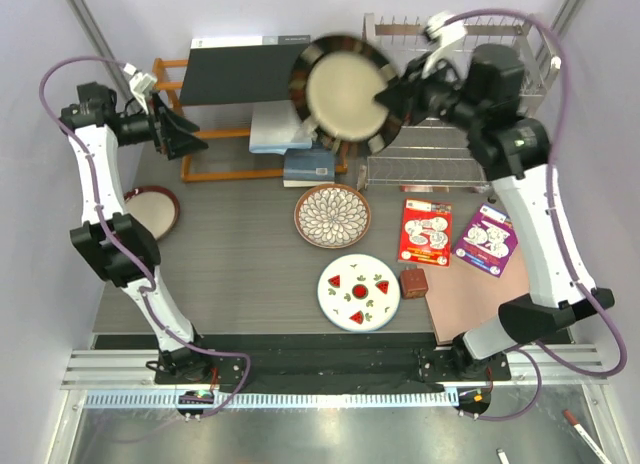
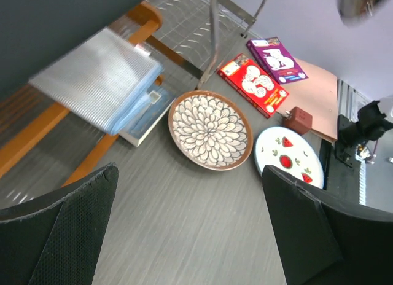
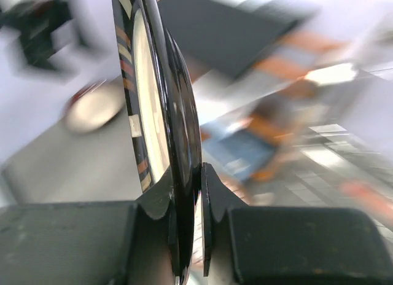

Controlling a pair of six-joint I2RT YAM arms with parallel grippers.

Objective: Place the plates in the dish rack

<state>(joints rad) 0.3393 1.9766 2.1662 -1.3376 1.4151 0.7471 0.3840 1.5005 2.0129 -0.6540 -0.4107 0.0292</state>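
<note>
While my right gripper [image 1: 388,92] clamps the dark-rimmed plate [image 1: 340,89] by its rim above the tabletop's [image 1: 240,264] far edge, my left gripper [image 1: 180,134] stands wide, empty.

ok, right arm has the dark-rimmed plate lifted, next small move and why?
Probably carry the dark-rimmed plate rightward over the upright slot wires of the dish rack. The right gripper is shut on its rim, and it hangs left of the rack, not yet above the slots.

Glossy plate [image 3: 175,131], silver wire rack [image 1: 430,154].
</note>
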